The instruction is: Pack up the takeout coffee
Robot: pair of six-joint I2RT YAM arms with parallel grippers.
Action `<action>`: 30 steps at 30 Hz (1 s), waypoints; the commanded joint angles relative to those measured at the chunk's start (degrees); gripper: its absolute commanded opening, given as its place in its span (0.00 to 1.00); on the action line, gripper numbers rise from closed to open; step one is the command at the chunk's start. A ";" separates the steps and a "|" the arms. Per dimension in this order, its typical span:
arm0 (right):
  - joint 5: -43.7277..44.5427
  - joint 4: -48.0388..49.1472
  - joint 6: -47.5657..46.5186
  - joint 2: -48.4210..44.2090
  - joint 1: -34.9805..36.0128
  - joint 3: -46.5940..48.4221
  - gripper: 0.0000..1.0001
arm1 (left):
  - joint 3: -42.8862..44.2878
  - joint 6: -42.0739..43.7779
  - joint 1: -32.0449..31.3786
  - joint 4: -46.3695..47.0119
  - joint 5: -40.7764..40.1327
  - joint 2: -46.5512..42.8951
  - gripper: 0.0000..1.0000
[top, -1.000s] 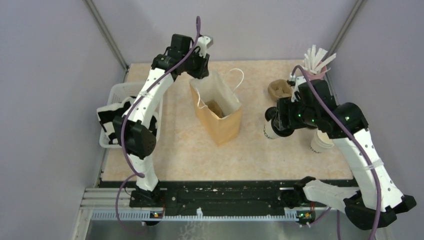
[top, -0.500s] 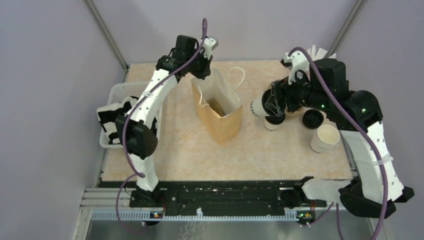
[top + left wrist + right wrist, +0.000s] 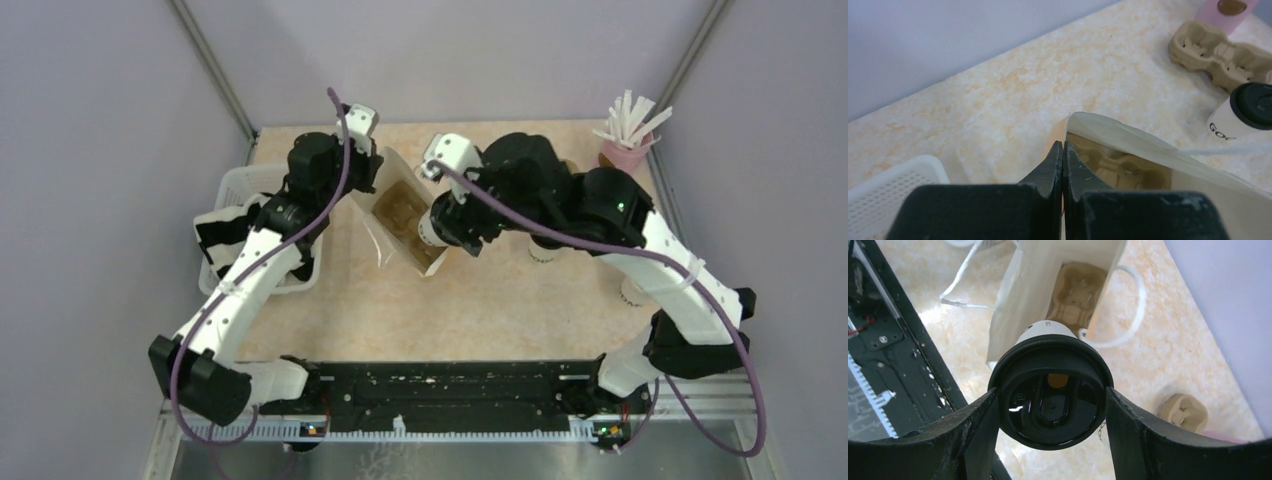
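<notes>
Lilac walls close in a mottled beige worktop (image 3: 500, 310), with both arms reaching toward its middle. At the left tool (image 3: 1063, 149) the fingers are clenched flat together on one corner of the rim of the paper bag (image 3: 1148, 150), which stands open-mouthed and leans toward that arm. A cardboard tray (image 3: 1078, 292) lies on the floor of the bag. At the right tool (image 3: 1050, 400) the fingers grasp a coffee cup (image 3: 1050, 372) by its black lid, one finger on each side. The cup hangs clear of the worktop over the right edge of the bag's mouth and is not yet inside. To the right of the bag a second coffee cup (image 3: 1248, 107), also lidded in black, stands on the worktop, partly hidden behind the right arm in the overhead view. Beyond it lies a second cardboard tray (image 3: 1218, 47), and a pink cup of white straws (image 3: 625, 150) stands in the far right corner. A white basket (image 3: 232, 182) sits at the left edge, beside the left arm
</notes>
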 commanded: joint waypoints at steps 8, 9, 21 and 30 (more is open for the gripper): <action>16.89 3.30 -6.86 5.43 10.73 4.55 0.36 | -15.60 -10.54 -0.05 18.25 -4.80 -14.70 0.00; 16.93 3.88 -6.75 5.14 11.26 4.13 0.35 | -16.41 -11.00 -0.05 18.17 -4.94 -15.39 0.00; 17.11 9.17 -8.97 4.03 15.19 -1.66 0.34 | -20.28 -15.26 -0.04 12.90 -6.77 -22.48 0.00; 15.60 10.50 -11.04 9.83 15.38 0.25 0.34 | -19.27 -17.64 -0.05 6.49 -7.31 -24.07 0.00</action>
